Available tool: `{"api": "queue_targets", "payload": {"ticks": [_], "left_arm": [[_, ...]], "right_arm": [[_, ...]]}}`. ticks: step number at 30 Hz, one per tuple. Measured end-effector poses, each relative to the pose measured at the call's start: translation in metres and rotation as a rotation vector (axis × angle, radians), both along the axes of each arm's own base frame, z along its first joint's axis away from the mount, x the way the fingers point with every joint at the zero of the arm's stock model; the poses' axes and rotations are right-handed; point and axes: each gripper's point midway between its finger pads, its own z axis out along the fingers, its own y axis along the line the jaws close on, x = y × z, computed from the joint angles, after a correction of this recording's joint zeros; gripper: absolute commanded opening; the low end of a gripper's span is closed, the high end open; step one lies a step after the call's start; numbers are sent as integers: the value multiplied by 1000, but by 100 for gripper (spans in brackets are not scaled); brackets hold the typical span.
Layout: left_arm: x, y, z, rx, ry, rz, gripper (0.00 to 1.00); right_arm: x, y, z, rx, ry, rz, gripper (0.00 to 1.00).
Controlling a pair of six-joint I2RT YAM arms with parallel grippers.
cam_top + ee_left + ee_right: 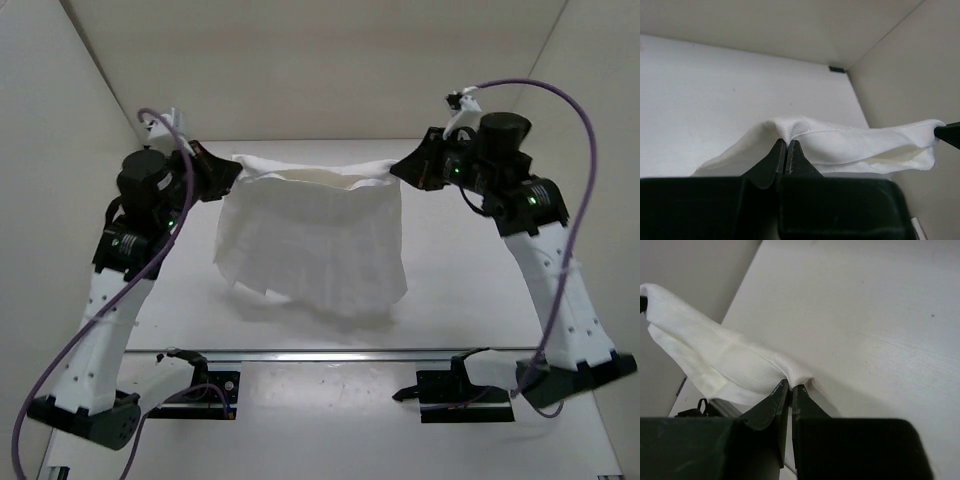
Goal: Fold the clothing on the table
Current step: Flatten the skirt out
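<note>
Now the left end effector (232, 172) and the right end effector (398, 170) are both pinched tight on the top corners of the clothing (315, 235). It hangs between them like a little curtain over the middle of the surface (480, 290). Bare surface shows on each side and in front of its bottom edge.

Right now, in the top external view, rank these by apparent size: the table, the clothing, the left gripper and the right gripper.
1. table, largest.
2. clothing, held up between both grippers.
3. left gripper and right gripper: they look alike, so I won't rank one above the other.
</note>
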Motion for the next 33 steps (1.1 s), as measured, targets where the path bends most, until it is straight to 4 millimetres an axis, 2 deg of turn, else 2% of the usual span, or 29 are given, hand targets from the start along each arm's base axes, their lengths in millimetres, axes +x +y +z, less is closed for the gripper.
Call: {"api": "queue_targets", "payload": {"ticks": [3,6,7,9,10,12,14,16,18,19,20,22,24,25,27,28,30,32,33], "left_arm": [[35,-7,-50,37,136,-1,0],[77,-14,-103,67,285,-4,0],[90,-14,-113,74,325,-5,0],[116,-15,-121,86,374,-4,0],[128,-15,-117,88,372,-3,0],[144,-15,-97,85,328,-1,0],[146,-14,-76,81,276,-1,0],[136,-12,-62,77,219,-6,0],[122,-11,-67,69,204,-15,0],[113,-11,-78,64,205,-18,0],[103,-11,-97,63,226,-24,0],[86,-12,-145,60,289,-30,0],[65,-9,-217,59,418,-29,0],[52,-8,-258,63,508,-30,0],[20,-6,-325,70,671,-32,0],[-1,-6,-352,78,744,-38,0],[-36,-10,-382,110,842,-64,0],[-58,-19,-389,150,865,-103,0],[-64,-26,-387,169,849,-125,0]], "right_arm": [[43,6,-33,-26,122,12,0],[104,13,-71,-52,243,13,0],[121,14,-78,-59,273,10,0],[152,19,-75,-55,270,9,0],[164,18,-68,-46,247,4,0],[172,15,-54,-33,204,-1,0],[163,8,-42,-23,180,-7,0],[150,-2,-39,-20,167,-19,0],[137,-7,-47,-26,175,-26,1],[132,-9,-57,-33,189,-28,0],[129,-9,-70,-40,203,-29,0],[122,-9,-113,-64,267,-31,0],[112,-8,-171,-94,373,-33,0],[101,-7,-208,-117,452,-34,0],[74,-5,-265,-157,596,-35,0],[54,-5,-294,-184,669,-34,0],[18,-7,-333,-238,777,-41,0],[-15,-16,-361,-289,858,-62,0],[-30,-20,-369,-313,877,-76,0]]}}
